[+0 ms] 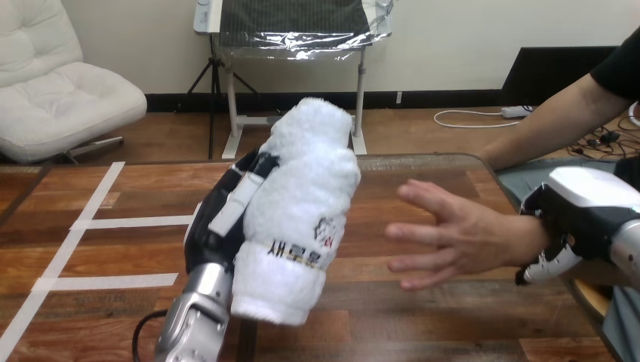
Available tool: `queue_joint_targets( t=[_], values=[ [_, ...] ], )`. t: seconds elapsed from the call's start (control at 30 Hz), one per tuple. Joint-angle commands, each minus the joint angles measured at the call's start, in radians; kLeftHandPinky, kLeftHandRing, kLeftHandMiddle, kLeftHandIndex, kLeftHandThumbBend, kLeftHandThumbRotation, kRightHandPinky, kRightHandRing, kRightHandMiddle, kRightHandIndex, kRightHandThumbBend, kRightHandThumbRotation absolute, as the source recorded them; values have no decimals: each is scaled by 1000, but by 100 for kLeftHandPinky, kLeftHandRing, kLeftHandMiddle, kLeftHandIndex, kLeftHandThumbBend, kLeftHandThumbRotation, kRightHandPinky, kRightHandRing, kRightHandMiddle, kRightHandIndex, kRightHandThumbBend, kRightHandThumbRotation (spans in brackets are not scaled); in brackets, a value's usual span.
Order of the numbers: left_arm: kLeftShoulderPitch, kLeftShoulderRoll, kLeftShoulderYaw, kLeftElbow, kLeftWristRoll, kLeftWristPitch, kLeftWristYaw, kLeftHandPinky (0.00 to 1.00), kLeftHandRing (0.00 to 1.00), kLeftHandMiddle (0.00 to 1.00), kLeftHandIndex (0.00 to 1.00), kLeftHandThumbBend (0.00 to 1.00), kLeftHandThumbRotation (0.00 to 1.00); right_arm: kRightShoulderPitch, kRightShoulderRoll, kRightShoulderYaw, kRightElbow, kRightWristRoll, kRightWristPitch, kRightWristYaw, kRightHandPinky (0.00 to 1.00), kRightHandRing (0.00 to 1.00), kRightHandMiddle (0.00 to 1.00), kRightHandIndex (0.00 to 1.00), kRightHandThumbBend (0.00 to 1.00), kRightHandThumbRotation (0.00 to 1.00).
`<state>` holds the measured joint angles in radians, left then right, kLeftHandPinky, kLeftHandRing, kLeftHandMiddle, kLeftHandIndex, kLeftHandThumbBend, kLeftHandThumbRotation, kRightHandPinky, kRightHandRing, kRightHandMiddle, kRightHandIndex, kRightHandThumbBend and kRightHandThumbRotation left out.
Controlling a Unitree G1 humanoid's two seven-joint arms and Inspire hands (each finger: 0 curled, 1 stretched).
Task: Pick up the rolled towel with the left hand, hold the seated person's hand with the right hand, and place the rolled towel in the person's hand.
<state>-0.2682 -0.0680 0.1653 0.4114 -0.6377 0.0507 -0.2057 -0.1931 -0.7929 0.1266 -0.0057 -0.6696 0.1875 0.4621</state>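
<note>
While left hand clutched towel and right hand gripped person's wrist, best move was easing towel toward three o'clock into person's hand.

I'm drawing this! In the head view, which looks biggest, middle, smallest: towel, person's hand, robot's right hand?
Largest: towel, though it seems nearer the camera.
Then the person's hand and the right hand, which look about alike, so I won't rank them.

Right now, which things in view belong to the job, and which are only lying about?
For the job: rolled towel, gripped in the left hand; person's hand, open; right hand, curled round its wrist.
Just lying about: white tape strips on the table.
</note>
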Motion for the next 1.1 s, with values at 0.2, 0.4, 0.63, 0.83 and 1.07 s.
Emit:
queue_joint_targets(
  t=[0.2,0.4,0.63,0.83,1.07],
  values=[
    [-166,-79,10,52,21,-26,1,24,34,43,50,67,0,-12,-13,-62,-127,13,29,3,32,41,48,51,78,0],
    [-196,-95,13,95,38,-38,0,24,33,42,50,66,0,-9,-14,-67,-164,8,46,9,34,42,49,50,79,0],
    [-237,-120,17,159,53,-60,-3,23,33,41,49,66,0,-5,-13,-72,-190,9,52,11,35,43,50,50,80,0],
    [-274,-151,17,211,61,-77,6,23,33,41,48,65,0,-3,-12,-74,-210,8,64,23,37,45,52,50,80,0],
    [-315,-183,18,278,65,-105,4,22,32,41,48,65,0,3,-6,-83,-231,12,71,25,38,46,52,50,80,0]
  ],
)
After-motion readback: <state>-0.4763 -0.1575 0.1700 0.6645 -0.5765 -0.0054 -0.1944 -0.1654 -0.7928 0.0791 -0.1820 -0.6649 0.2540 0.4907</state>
